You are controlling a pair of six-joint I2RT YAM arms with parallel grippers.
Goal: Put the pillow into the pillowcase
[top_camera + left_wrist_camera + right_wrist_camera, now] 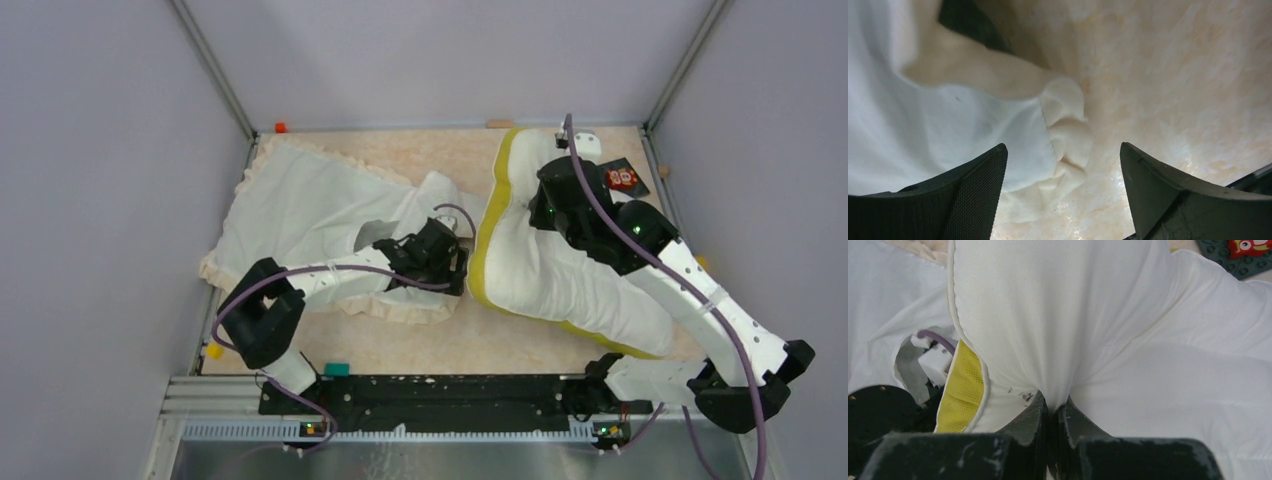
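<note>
Now the left gripper [1063, 150] hangs with jaws wide apart, the frilled edge of the pillowcase [300, 215] just beneath and between them, likely to catch its opening. The right gripper [1055, 407] is clamped on a fold of the pillow [540, 270], presumably to drag it leftward.

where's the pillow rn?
The pillow lies on the right half of the table in the top view, just right of the pillowcase; the right gripper is shut on a fold of it.
</note>
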